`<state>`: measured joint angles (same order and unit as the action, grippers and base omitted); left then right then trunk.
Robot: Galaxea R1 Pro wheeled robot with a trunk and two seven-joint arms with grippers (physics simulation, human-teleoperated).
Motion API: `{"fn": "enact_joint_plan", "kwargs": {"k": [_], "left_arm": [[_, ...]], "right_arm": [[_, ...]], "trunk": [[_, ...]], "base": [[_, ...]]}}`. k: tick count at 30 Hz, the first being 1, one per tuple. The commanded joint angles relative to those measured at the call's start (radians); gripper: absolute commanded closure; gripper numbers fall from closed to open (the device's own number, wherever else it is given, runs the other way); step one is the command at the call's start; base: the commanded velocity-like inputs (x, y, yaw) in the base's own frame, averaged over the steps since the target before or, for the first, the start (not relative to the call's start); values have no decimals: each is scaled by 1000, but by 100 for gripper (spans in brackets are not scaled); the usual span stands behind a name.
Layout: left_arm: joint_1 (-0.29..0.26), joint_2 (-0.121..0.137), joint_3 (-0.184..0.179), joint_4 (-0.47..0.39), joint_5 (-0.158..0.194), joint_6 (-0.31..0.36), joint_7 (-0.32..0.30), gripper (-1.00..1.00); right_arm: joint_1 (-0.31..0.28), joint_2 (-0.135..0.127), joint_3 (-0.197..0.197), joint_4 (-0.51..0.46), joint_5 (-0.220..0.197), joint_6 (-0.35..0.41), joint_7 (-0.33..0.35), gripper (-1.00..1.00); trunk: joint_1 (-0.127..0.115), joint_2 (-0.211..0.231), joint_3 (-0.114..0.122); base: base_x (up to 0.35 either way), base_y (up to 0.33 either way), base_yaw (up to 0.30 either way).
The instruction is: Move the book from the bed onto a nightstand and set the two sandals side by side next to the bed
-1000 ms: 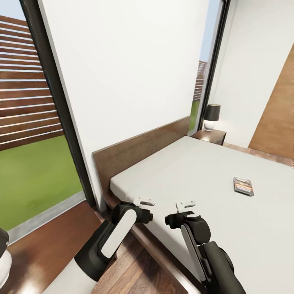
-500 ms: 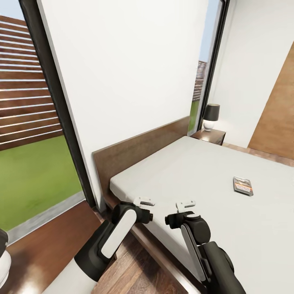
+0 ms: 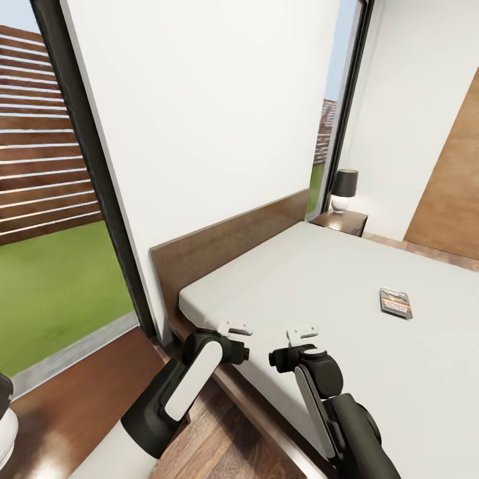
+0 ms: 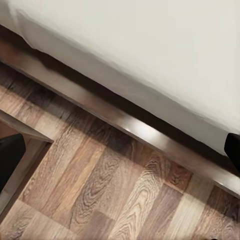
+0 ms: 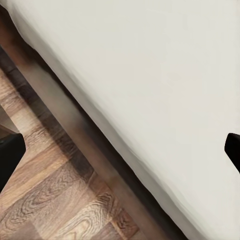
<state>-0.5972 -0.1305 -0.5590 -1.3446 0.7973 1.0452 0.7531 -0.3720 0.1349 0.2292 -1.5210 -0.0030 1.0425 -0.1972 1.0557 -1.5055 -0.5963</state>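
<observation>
Mattress (image 3: 346, 293) is filling your right side — the book (image 3: 396, 303) is lying flat on the bed's off-white top, well apart from both end effectors, left (image 3: 234, 328) and right (image 3: 303, 330), each spread open above the bed's edge; the nightstand (image 3: 340, 221) is sitting beyond the far corner — a lamp (image 3: 344, 190) is standing on it.

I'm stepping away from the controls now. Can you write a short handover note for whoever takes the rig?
Left gripper and right gripper: both open and empty, held at the near edge of the bed.
The book lies flat on the mattress, off to the right, untouched.
A nightstand with a lamp stands at the far side of the bed.
Done: nothing yet.
Left: book onto a nightstand; find the sandals and set them side by side beside the bed.
</observation>
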Motion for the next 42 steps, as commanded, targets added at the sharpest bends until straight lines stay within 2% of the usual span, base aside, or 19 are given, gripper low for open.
{"fn": "enact_joint_plan", "kwargs": {"k": [1,42], "left_arm": [[-1,0,-1,-1,10,2,10,-100],[-1,0,-2,-4,7,2,15,-100]], "right_arm": [[-1,0,1,-1,-1,5,-4,-100],[-1,-1,1,-1,-5,5,-1,-100]], "trunk": [[0,-1,-1],[0,-1,-1]], "base": [[0,0,-39],[0,0,-103]]}}
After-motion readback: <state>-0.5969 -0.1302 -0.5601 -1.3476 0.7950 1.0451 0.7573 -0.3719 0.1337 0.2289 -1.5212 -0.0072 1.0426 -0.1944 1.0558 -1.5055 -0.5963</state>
